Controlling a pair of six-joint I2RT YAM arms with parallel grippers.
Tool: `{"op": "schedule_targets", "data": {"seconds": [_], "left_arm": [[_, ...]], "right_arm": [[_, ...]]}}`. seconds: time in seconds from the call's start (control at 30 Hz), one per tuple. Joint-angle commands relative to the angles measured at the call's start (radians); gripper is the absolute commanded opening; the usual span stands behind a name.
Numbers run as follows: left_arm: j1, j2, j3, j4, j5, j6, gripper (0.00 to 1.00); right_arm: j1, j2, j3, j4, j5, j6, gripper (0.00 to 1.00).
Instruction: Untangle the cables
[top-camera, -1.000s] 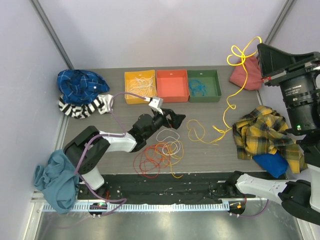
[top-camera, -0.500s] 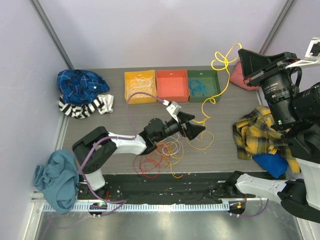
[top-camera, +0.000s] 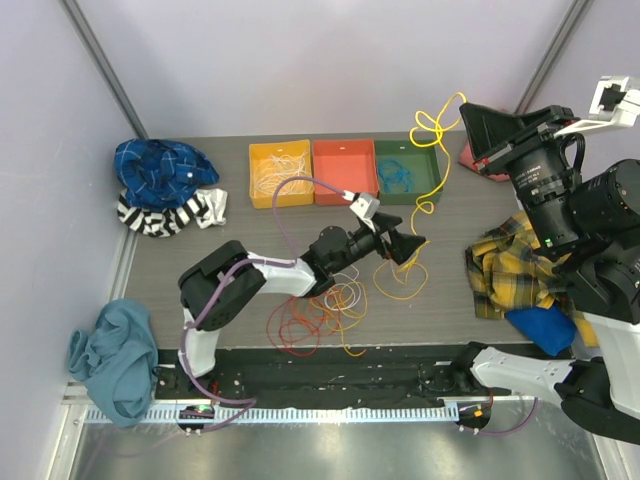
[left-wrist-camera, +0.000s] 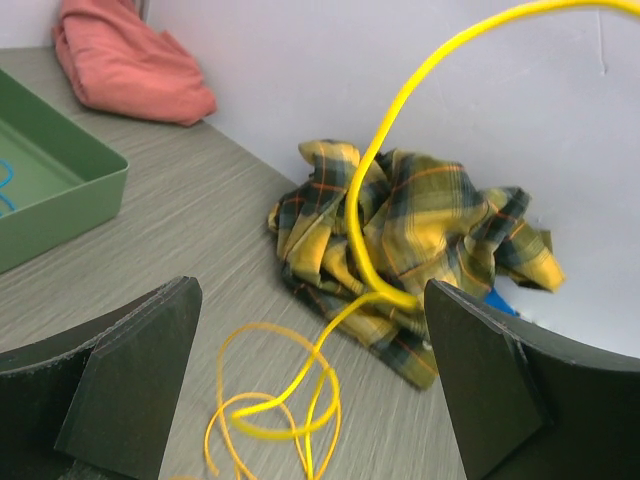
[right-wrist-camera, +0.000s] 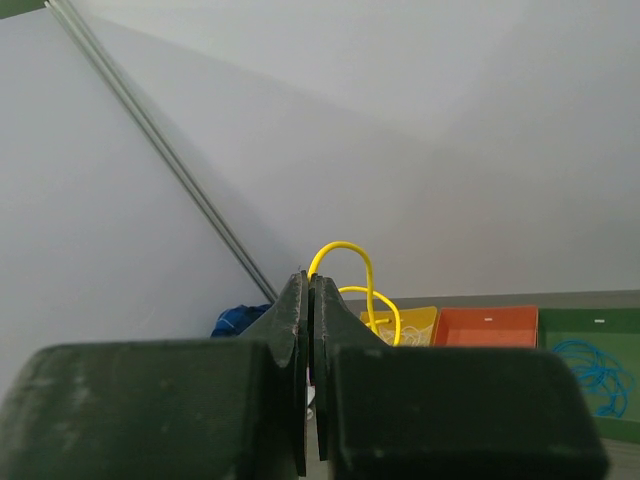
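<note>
Now the right claw (top-camera: 465, 110) holds the yellow cable (top-camera: 437, 185) high at the far right.
From above, this cable hangs down to the bench (top-camera: 440, 300), where the left claw (top-camera: 405, 246) stands apart just beside it; the red, orange and white cables (top-camera: 320, 305) lie tangled nearer. At the left wrist, the yellow cable (left-wrist-camera: 365, 200) runs between the spread fingers (left-wrist-camera: 130, 380). At the right wrist, the claw is clamped together on the yellow cable (right-wrist-camera: 345, 247).

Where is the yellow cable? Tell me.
Top view, right side: the yellow cable hangs from the right arm's shut jaws past the green tray to loops by the left arm's open jaws.
</note>
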Motion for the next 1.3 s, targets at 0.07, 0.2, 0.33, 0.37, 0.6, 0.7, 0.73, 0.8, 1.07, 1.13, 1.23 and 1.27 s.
{"op": "schedule_targets", "data": {"seconds": [0.07, 0.2, 0.33, 0.37, 0.6, 0.7, 0.73, 0.8, 1.07, 1.13, 1.23, 1.27], "left_arm": [[0.015, 0.064, 0.112, 0.124, -0.011, -0.081, 1.0], [0.028, 0.105, 0.16, 0.129, 0.009, -0.122, 1.0], [0.058, 0.137, 0.177, 0.11, 0.038, -0.186, 0.76], [0.067, 0.131, 0.171, 0.1, 0.042, -0.218, 0.52], [0.228, -0.109, 0.052, -0.061, 0.087, -0.363, 0.0], [0.274, -0.275, 0.167, -0.453, 0.118, -0.311, 0.0], [0.278, -0.313, 0.227, -0.567, 0.113, -0.286, 0.0], [0.282, -0.39, 0.399, -0.854, 0.104, -0.214, 0.0], [0.283, -0.59, 0.675, -1.221, -0.052, -0.032, 0.0], [0.283, -0.611, 0.738, -1.301, -0.073, 0.002, 0.0], [0.283, -0.611, 0.818, -1.399, -0.135, 0.031, 0.0], [0.285, -0.607, 0.841, -1.414, -0.139, 0.039, 0.0]], "right_arm": [[0.001, -0.005, -0.018, 0.026, -0.023, 0.018, 0.01], [0.0, -0.01, -0.033, 0.028, -0.023, 0.019, 0.01], [0.0, -0.013, -0.05, 0.029, -0.027, 0.022, 0.01], [0.0, -0.015, -0.059, 0.028, -0.026, 0.024, 0.01], [0.001, -0.073, -0.183, 0.04, -0.011, 0.053, 0.01], [0.001, -0.105, -0.3, 0.067, -0.029, 0.105, 0.07], [0.001, -0.11, -0.33, 0.086, -0.049, 0.119, 0.11], [0.001, -0.116, -0.415, 0.104, -0.076, 0.154, 0.17], [0.001, -0.029, -0.599, 0.173, -0.196, 0.217, 0.57], [0.001, -0.021, -0.613, 0.178, -0.193, 0.212, 0.66], [0.001, -0.025, -0.643, 0.193, -0.187, 0.208, 0.77], [0.001, -0.024, -0.656, 0.198, -0.19, 0.208, 0.79]]}}
